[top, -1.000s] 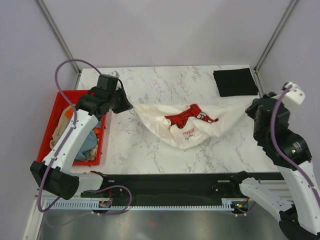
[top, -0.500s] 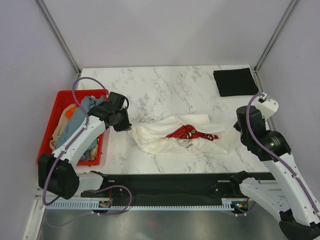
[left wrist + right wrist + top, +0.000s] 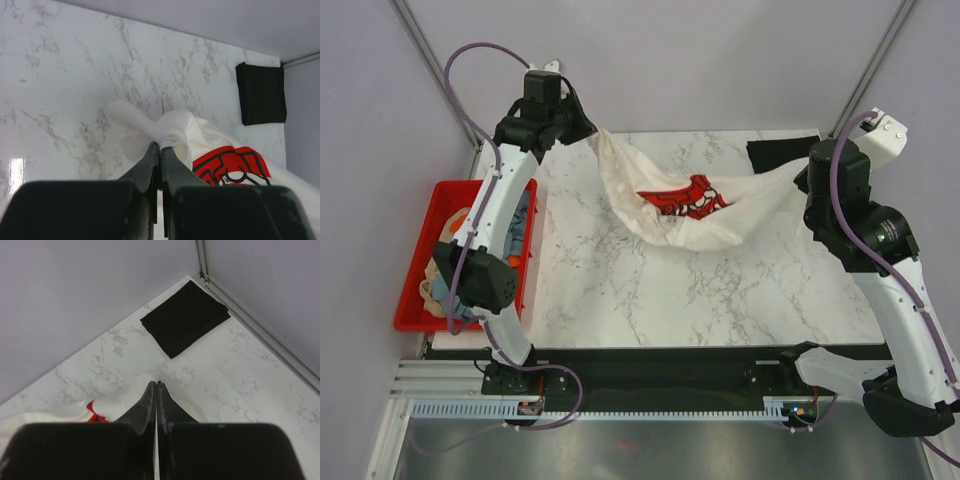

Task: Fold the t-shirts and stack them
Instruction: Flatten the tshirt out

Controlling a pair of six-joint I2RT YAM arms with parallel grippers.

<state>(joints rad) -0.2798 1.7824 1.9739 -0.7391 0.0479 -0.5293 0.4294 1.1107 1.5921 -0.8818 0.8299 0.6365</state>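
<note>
Loosely, cream shirt (image 3: 690,215) hangs between left gripper (image 3: 591,133) and right gripper (image 3: 802,174)

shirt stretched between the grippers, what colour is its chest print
Red print with black lines, on the cream-white t-shirt; shows best in the left wrist view.

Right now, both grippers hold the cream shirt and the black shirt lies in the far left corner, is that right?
No, the top view puts the black shirt at the far right; the left gripper and right gripper hold the cream shirt.
</note>
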